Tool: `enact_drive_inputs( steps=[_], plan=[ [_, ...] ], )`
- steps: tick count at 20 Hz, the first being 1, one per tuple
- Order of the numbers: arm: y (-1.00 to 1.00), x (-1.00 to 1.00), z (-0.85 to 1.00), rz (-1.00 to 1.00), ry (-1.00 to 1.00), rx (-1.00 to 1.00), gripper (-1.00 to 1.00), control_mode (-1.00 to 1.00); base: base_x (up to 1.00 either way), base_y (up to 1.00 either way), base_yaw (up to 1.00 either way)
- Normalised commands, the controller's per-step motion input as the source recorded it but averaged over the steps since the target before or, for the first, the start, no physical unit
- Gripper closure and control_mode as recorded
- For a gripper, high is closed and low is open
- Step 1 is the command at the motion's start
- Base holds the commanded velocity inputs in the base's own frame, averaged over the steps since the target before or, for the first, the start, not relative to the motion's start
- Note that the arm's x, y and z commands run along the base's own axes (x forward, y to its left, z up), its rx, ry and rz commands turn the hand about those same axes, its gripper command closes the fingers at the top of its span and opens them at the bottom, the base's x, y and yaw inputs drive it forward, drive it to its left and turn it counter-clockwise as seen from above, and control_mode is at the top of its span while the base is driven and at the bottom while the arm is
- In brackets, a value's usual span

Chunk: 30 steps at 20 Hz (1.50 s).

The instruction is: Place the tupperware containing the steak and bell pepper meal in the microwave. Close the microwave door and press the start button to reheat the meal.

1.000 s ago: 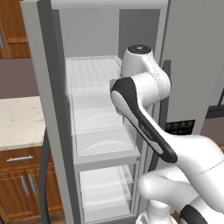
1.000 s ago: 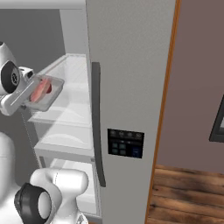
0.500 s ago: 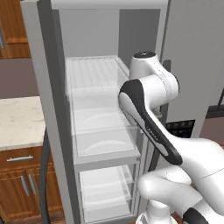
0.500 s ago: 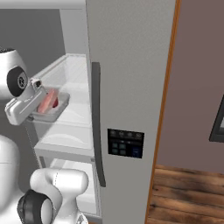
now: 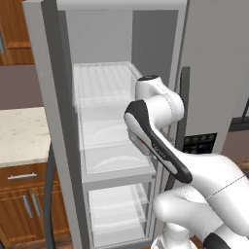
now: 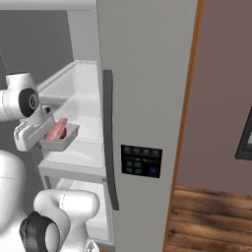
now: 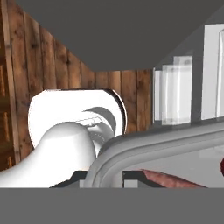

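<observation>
open grey fridge [image 5: 53, 121] with pale translucent shelves [image 5: 104, 85], upper shelf ribbed, middle shelf [image 5: 116, 158] smooth, clear drawer [image 5: 114, 206] below, wooden floor [image 6: 211, 216] beside fridge, light stone counter [image 5: 22, 133] on wood cabinets [image 5: 24, 204] at left

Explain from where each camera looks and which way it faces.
Left base view: behind the arm's left, facing the tall grey open fridge; white arm at lower right.
Right base view: behind its right; claw holds the small clear plastic tupperware.
Hand view: along the claw, onto the tupperware's rim.
Both base views share the fridge.
</observation>
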Motion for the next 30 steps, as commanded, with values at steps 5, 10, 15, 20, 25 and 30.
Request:
enact_drive_inputs(
  steps=[5, 10, 15, 20, 25, 30],
  plan=[
    [0.00, -0.59, -0.21, -0.02, 0.00, 0.00, 1.00, 1.00, -0.20, 0.00, -0.01],
    [0.00, 0.00, 0.00, 0.00, 0.00, 0.00, 1.00, 1.00, -1.00, 0.00, -0.08],
    [0.00, 0.00, 0.00, 0.00, 0.00, 0.00, 1.00, 1.00, -1.00, 0.06, -0.05],
    [0.00, 0.00, 0.00, 0.00, 0.00, 0.00, 1.00, 1.00, -1.00, 0.24, 0.00],
    [0.00, 0.00, 0.00, 0.00, 0.00, 0.00, 1.00, 1.00, -1.00, 0.61, 0.00],
    [0.00, 0.00, 0.00, 0.00, 0.00, 0.00, 1.00, 1.00, -1.00, 0.69, 0.00]
  ],
)
